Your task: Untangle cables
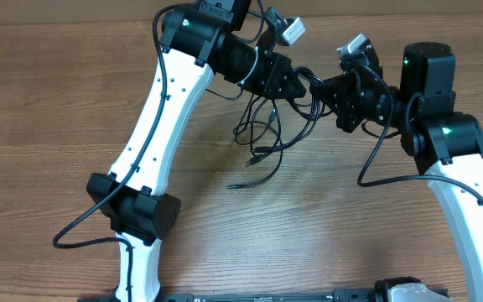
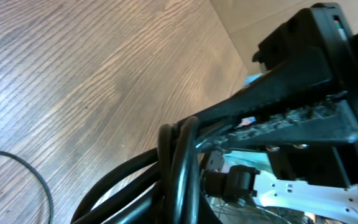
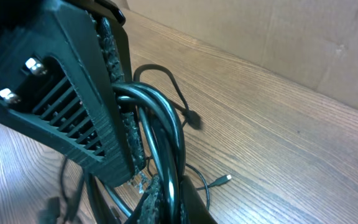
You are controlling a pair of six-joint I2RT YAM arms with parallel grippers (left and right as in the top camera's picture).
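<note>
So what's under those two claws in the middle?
Black cables hang from the left gripper and right gripper, both shut on them; loose loops and plugs lie on the table. The grippers cover the bunch's top.

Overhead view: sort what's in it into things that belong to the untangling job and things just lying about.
Part of the job:
- cables, a tangled bundle
- left gripper, shut on the cables
- right gripper, shut on the cables

Just there:
- wooden table
- arm wiring
</note>
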